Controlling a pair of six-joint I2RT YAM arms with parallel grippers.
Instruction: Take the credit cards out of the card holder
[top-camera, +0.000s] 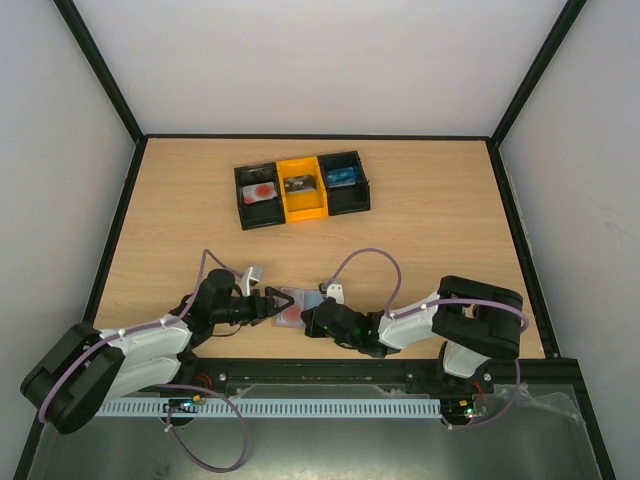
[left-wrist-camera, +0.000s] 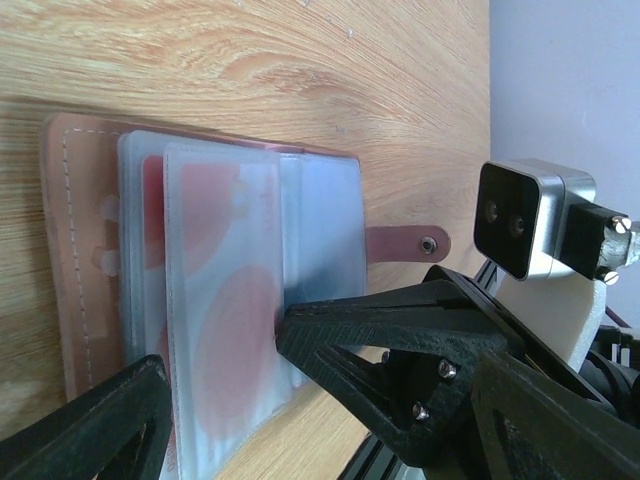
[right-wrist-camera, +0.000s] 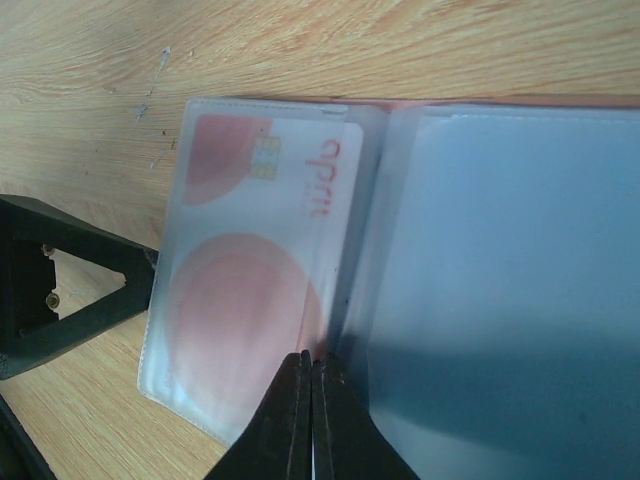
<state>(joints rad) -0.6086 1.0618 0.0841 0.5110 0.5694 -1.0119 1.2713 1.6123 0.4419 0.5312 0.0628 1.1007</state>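
Observation:
The card holder (top-camera: 291, 303) lies open on the table between my two grippers. Its pinkish-brown edge (left-wrist-camera: 78, 230) and clear blue-grey sleeves (right-wrist-camera: 500, 250) show in the wrist views. A pale card with a red round mark (right-wrist-camera: 260, 270) sits inside the top sleeve (left-wrist-camera: 230, 320). A red shape (left-wrist-camera: 152, 200) shows through the sleeve beneath. My left gripper (top-camera: 272, 303) is open, its jaws on either side of the top sleeve (left-wrist-camera: 218, 350). My right gripper (top-camera: 308, 318) is shut, its tips (right-wrist-camera: 312, 360) resting at the fold between sleeves.
A black-and-yellow three-compartment tray (top-camera: 352, 205) stands at the back middle, with a card in each compartment. The right wrist camera (left-wrist-camera: 525, 220) is close beside the left fingers. A snap strap (left-wrist-camera: 405, 243) sticks out from the holder.

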